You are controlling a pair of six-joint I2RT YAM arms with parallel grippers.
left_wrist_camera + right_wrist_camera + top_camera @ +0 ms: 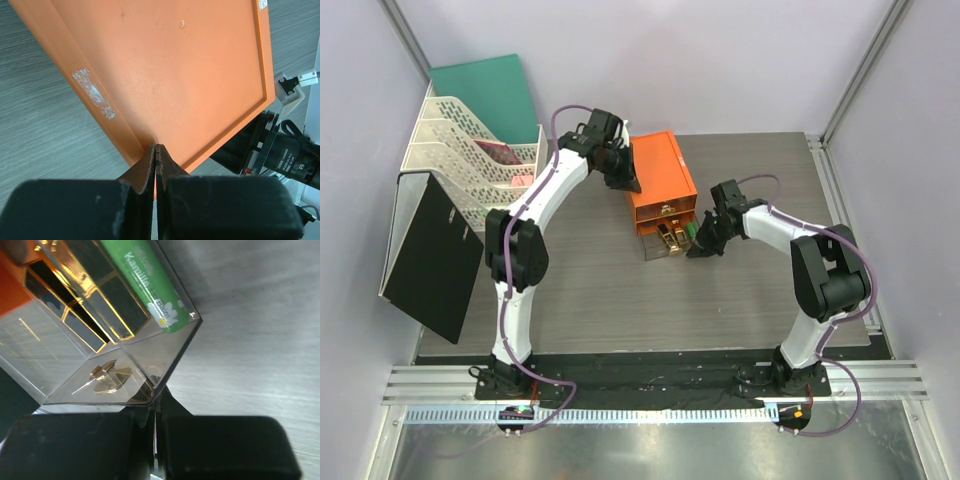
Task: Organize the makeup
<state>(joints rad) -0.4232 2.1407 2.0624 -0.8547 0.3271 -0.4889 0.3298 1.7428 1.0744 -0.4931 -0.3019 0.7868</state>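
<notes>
On the grey desk (760,200), the orange drawer box (658,172) is met at its left edge by the left gripper (156,148), fingers together. Its clear plastic drawer (125,382), open toward the near side, holds the black-and-gold lipstick cases (95,305) and green tube (150,285). It is best pushed in squarely by the right gripper (156,400), whose fingers are likewise together.

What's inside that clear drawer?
Black-and-gold lipstick cases and a green tube lie in the clear drawer. Its back part, inside the orange box, is hidden.
</notes>
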